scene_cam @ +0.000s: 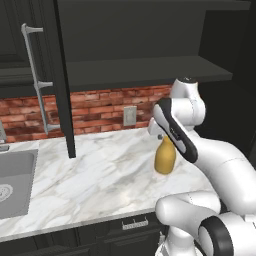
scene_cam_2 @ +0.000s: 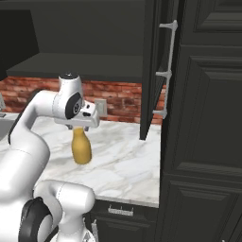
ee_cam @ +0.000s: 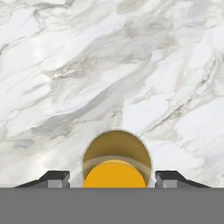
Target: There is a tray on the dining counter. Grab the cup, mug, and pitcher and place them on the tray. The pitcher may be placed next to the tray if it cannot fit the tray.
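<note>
The gripper [ee_cam: 116, 181] is seen directly above the pitcher [scene_cam: 165, 158], its jaws spread to either side of the neck (contact cannot be made out). The pitcher is stood upright on the marble tabletop [scene_cam: 95, 175], near its right end. Further back, a brick backsplash [scene_cam: 100, 111] with a wall outlet [scene_cam: 130, 115] is seen, beside an open dark cabinet door [scene_cam: 62, 75].

No text, label, brand, number or sign can be read anywhere in these views. The pitcher [scene_cam: 165, 159] carries no print, the marble counter [scene_cam: 100, 180] shows veining and nothing written, and the wall plate [scene_cam: 130, 115] on the brick backsplash [scene_cam: 95, 112] is blank.
</note>
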